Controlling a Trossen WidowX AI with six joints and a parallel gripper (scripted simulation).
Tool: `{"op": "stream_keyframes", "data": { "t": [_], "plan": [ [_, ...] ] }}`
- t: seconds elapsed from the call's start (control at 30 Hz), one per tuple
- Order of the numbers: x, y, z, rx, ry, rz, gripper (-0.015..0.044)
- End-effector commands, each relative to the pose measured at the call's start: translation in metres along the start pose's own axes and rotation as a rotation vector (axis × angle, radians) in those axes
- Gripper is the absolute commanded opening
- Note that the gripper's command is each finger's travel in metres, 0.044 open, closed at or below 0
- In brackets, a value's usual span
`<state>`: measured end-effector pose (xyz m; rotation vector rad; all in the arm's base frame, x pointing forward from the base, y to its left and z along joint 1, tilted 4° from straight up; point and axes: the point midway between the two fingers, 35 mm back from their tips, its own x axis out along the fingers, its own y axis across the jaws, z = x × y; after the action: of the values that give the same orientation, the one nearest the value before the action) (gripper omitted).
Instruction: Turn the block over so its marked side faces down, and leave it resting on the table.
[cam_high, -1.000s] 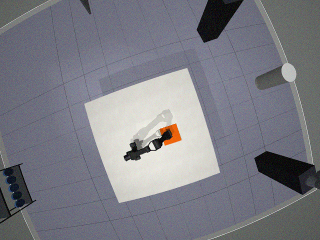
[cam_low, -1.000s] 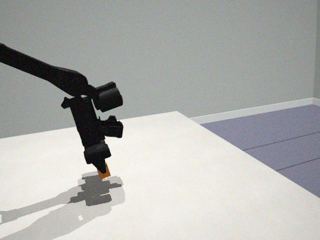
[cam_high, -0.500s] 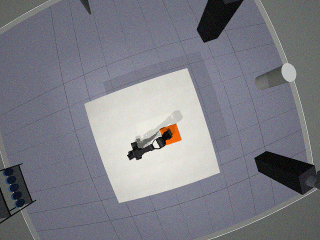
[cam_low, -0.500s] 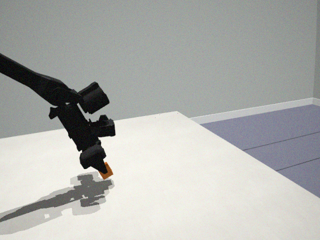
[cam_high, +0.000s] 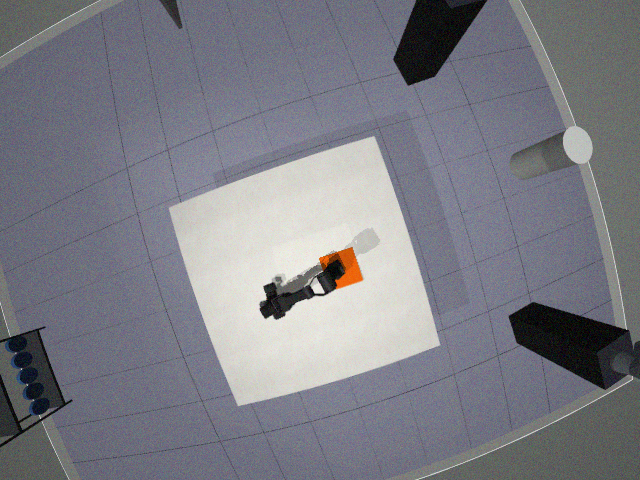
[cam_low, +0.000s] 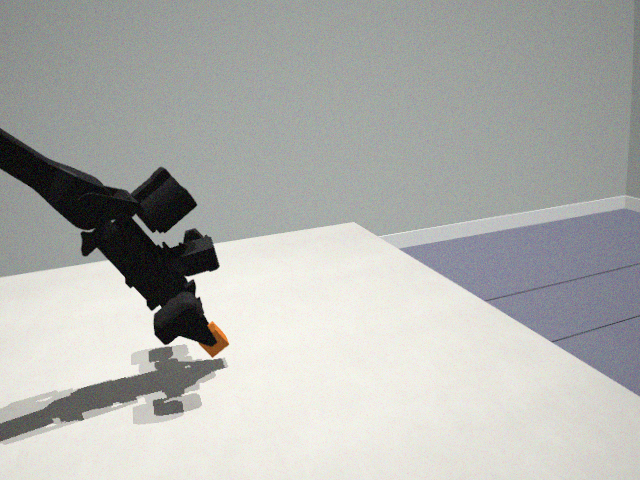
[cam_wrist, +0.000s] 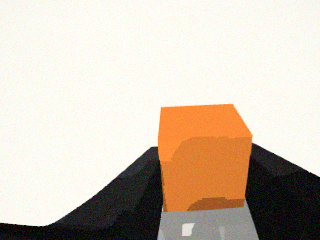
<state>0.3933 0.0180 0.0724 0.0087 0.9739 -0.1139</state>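
Black arm (cam_high: 294, 298) (cam_low: 67, 188) slanting down, fingers (cam_low: 204, 333) partly open, clamped on tilted orange block (cam_low: 220, 338) (cam_wrist: 205, 160)

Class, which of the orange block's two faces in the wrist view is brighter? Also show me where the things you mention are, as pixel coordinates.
The upper face (cam_wrist: 202, 120): it is evenly bright, whereas the lower face (cam_wrist: 207, 172) is mostly in shadow.

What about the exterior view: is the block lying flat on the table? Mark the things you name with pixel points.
No, the orange block (cam_low: 220, 337) (cam_wrist: 205, 170) is tilted, gripped by the tool (cam_high: 338, 269) (cam_low: 211, 342) (cam_wrist: 200, 155).

No words, labels, brand names, numbers or signs can be read in any of the three views. The orange block (cam_low: 219, 338) (cam_wrist: 205, 165) shows plain faces, with no legible mark on the sides in sight.
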Motion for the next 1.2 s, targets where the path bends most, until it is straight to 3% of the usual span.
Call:
{"op": "stream_keyframes", "data": {
  "t": [0.0,0.87,1.17],
  "plan": [
    [0.008,0.000,-0.003,-0.009,-0.049,-0.005,0.0000],
    [0.023,-0.001,-0.019,-0.009,-0.469,-0.005,0.0000],
    [0.021,-0.002,-0.021,-0.008,-0.515,-0.005,0.0000]
  ]
}}
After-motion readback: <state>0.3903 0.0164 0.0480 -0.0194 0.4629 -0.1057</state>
